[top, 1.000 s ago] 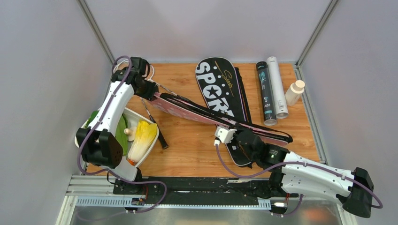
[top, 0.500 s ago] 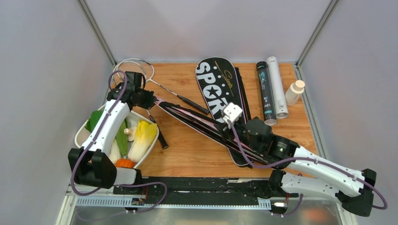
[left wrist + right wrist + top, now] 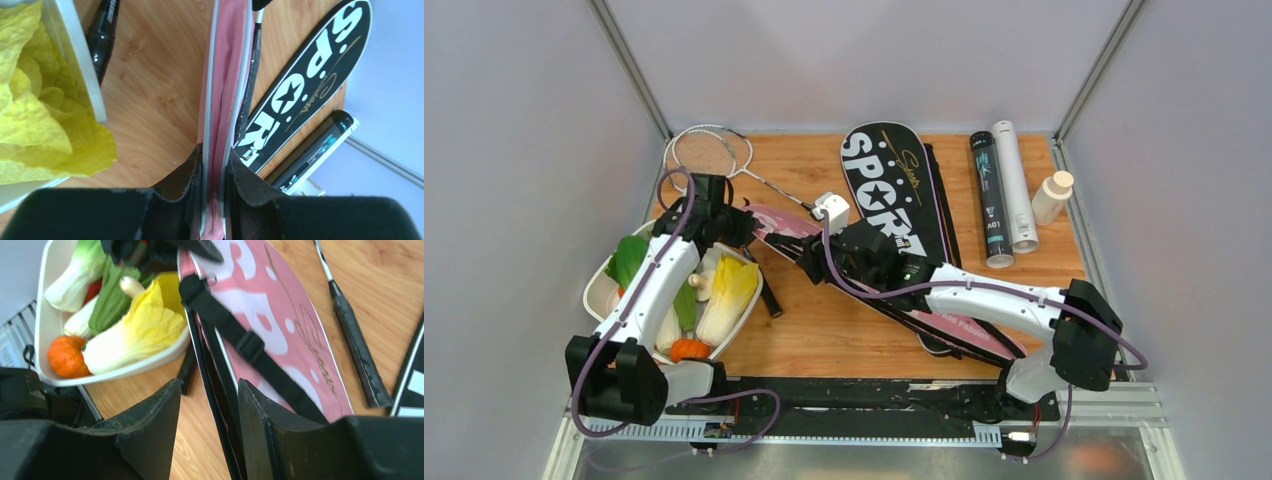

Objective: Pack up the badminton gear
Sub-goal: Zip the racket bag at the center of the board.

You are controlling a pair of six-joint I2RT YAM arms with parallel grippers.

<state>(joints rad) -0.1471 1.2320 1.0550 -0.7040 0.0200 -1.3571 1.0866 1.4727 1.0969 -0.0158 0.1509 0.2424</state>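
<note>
A pink racket bag (image 3: 944, 318) lies slanted across the table, over the lower part of the black "SPORT" bag (image 3: 882, 172). My left gripper (image 3: 732, 224) is shut on the pink bag's upper-left end; in the left wrist view the jaws (image 3: 215, 165) pinch its pink and white edge (image 3: 222, 90). My right gripper (image 3: 809, 262) is open, its fingertips (image 3: 210, 385) astride the bag's black side edge (image 3: 220, 405), close to the right finger. A silver racket (image 3: 709, 152) lies at the back left. A black tube (image 3: 991, 200) and a white tube (image 3: 1016, 185) lie at the right.
A white tray (image 3: 596, 290) of vegetables sits at the front left, touching a black racket handle (image 3: 762, 287). A small white bottle (image 3: 1052, 197) stands by the right wall. The bag's black strap (image 3: 235, 335) crosses its pink face. Bare wood shows in front of the bag.
My right arm has travelled up along the pink bag from its lower right end to near the left gripper, its jaws opening. The left gripper dropped forward, uncovering the silver racket.
</note>
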